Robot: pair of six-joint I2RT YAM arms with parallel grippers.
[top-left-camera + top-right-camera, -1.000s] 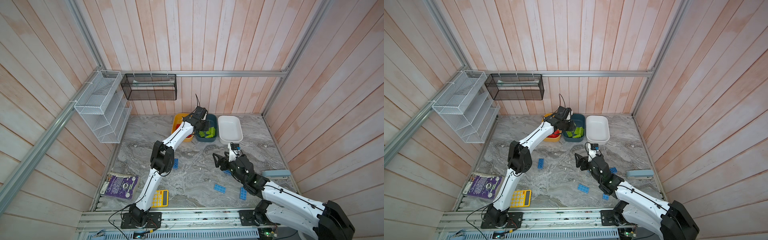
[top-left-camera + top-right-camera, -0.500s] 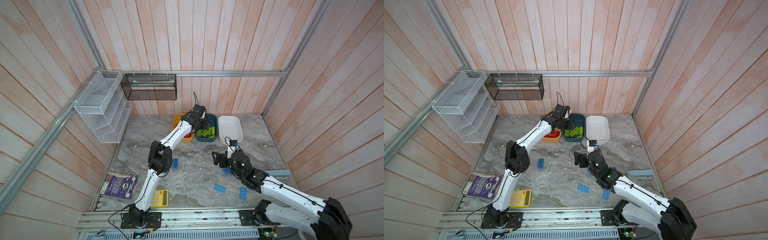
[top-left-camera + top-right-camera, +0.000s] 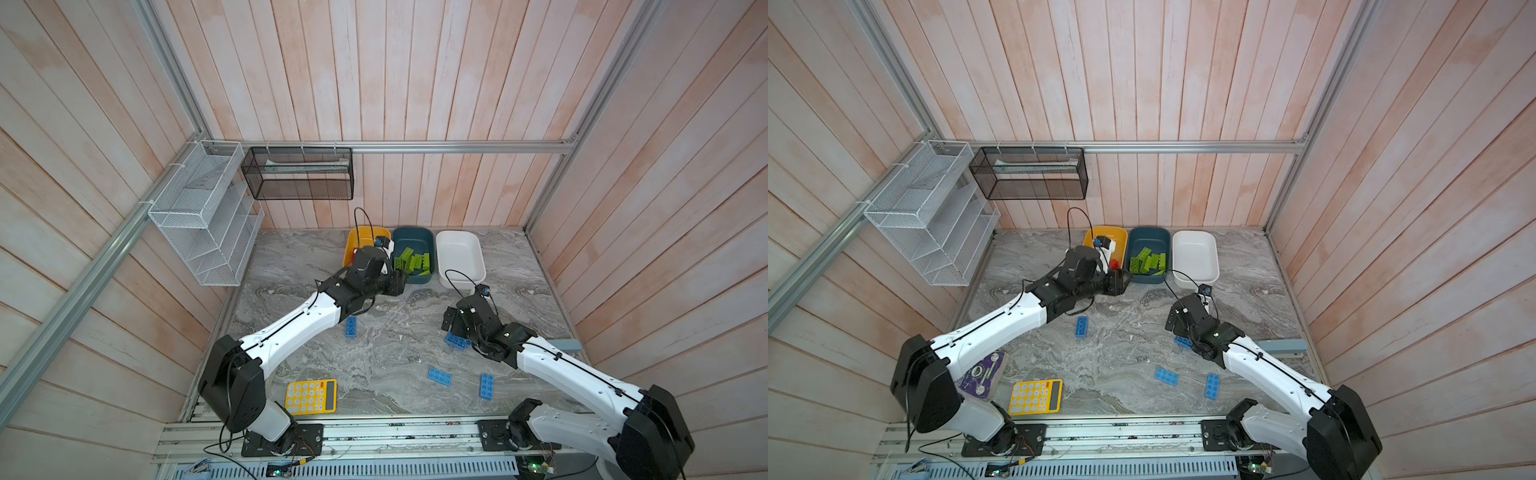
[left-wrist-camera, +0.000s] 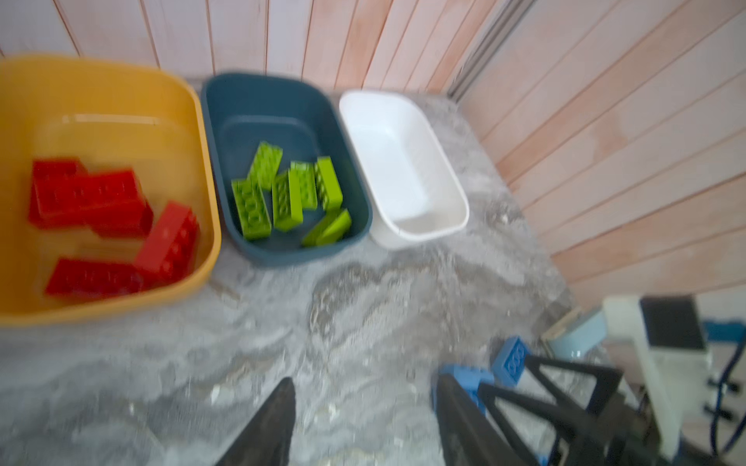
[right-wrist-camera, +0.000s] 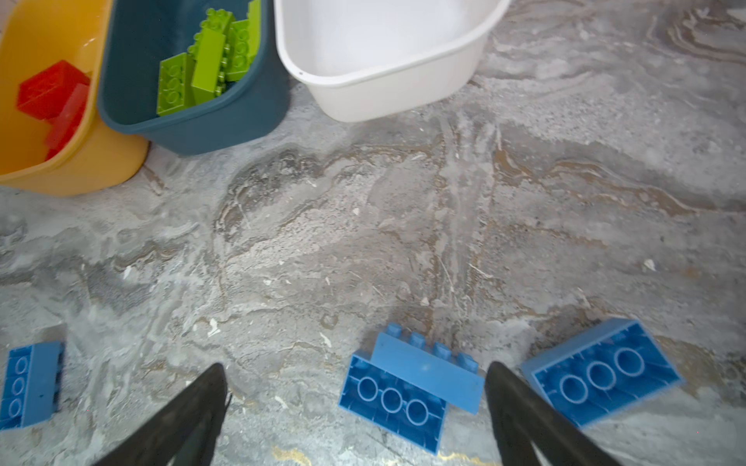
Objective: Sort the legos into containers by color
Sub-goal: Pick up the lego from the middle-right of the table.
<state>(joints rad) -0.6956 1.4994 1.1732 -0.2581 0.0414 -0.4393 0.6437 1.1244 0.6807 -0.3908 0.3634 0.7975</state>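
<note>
My left gripper (image 3: 398,285) (image 4: 365,407) hangs open and empty above the table, just in front of the dark teal tub (image 3: 430,266). That tub holds several lime green legos (image 4: 282,193). The yellow tub (image 4: 121,84) holds several red legos (image 4: 93,197). Nothing lies in the white tub (image 3: 459,257) (image 5: 383,80). My right gripper (image 3: 451,326) (image 5: 355,387) is open low over the table. Between its fingertips lie two light blue legos (image 5: 407,387), one resting on the other. Further blue legos (image 3: 351,326) (image 3: 439,377) (image 3: 486,386) lie loose on the marble.
A yellow calculator (image 3: 311,397) and a purple booklet (image 3: 982,372) lie near the front left. A pale blue-grey block (image 3: 565,345) sits at the right edge. A white wire rack (image 3: 203,216) and a black mesh basket (image 3: 299,172) hang on the walls.
My left gripper has opened and drawn back from above the tubs toward the front. My right gripper has spread its jaws wider and shifted slightly over the blue legos.
</note>
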